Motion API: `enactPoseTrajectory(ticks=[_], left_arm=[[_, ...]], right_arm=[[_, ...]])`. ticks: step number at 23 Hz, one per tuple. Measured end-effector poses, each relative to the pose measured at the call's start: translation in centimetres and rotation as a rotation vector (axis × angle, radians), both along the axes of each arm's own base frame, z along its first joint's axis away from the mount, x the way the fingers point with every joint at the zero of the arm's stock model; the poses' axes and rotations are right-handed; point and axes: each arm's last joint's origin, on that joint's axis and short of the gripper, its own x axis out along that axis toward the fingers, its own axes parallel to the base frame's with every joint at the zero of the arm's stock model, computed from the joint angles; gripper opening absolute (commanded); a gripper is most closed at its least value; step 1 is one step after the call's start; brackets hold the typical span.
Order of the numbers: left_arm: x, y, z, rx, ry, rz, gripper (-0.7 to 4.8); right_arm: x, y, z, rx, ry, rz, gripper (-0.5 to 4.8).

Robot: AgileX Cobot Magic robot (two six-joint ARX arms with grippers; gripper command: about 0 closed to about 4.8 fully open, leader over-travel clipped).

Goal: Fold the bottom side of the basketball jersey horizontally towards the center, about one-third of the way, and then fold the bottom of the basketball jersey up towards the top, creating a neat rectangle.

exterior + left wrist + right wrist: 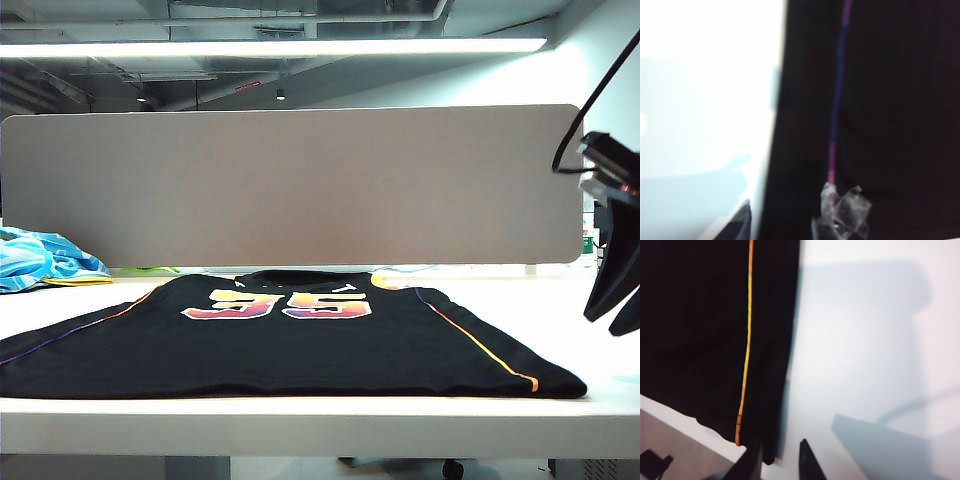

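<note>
Right gripper (781, 460): two dark fingers stand a narrow gap apart, holding nothing; in the wrist view they hang over the jersey's near right corner, one finger over the black cloth, the other over bare table. In the exterior view the arm shows as a dark shape at the right edge of the frame, raised above the table.
Left gripper (790, 227): one dark fingertip and one wrapped in crinkled clear tape show in the wrist view, apart, with black cloth between them; whether they grip the cloth I cannot tell. This arm does not show in the exterior view.
Basketball jersey (290, 340): black, lying flat along the near edge of the table, the number 35 facing up toward the far side, its hem just inside the near edge.
Side stripes: an orange-yellow line (746, 340) runs close to the right side edge of the jersey; a purple-blue line (837, 100) runs close to the left one.
Open room: bare white table (600, 350) lies to the right of the jersey and at the far left.
Blue cloth (40, 258): bunched at the far left corner, well apart from the jersey.
Surroundings: grey partition panel (290, 185) stands along the far edge; ceiling strip light above.
</note>
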Motion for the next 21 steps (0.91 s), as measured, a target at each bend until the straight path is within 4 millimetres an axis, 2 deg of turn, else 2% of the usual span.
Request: enactPoseTrajectory(ticks=[1, 4, 7, 9, 17, 21], left_arm=[[-0.1, 0.0, -0.1, 0.014, 0.011, 0.006, 1.53], [-0.6, -0.1, -0.5, 0.045, 0.08, -0.018, 1.54], [-0.6, 0.0, -0.8, 0.078, 0.104, -0.013, 1.62], [-0.5, 0.1, -1.0, 0.079, 0.118, -0.018, 1.95], [1.3, -0.3, -2.6, -0.033, 0.123, -0.093, 1.97], [2.0, -1.8, -2.9, -0.048, 0.109, -0.165, 1.98]], right_arm=[[0.2, 0.0, -0.4, 0.004, 0.013, 0.007, 1.87], [0.7, 0.1, -2.2, 0.016, 0.092, 0.03, 1.9], [1.1, 0.3, -2.7, 0.049, 0.102, 0.048, 1.9], [1.3, 0.3, -2.9, 0.065, 0.102, 0.062, 1.9], [1.4, 1.6, -3.2, 0.087, 0.097, 0.127, 1.91], [1.4, 2.5, -3.2, 0.094, 0.086, 0.155, 1.9]])
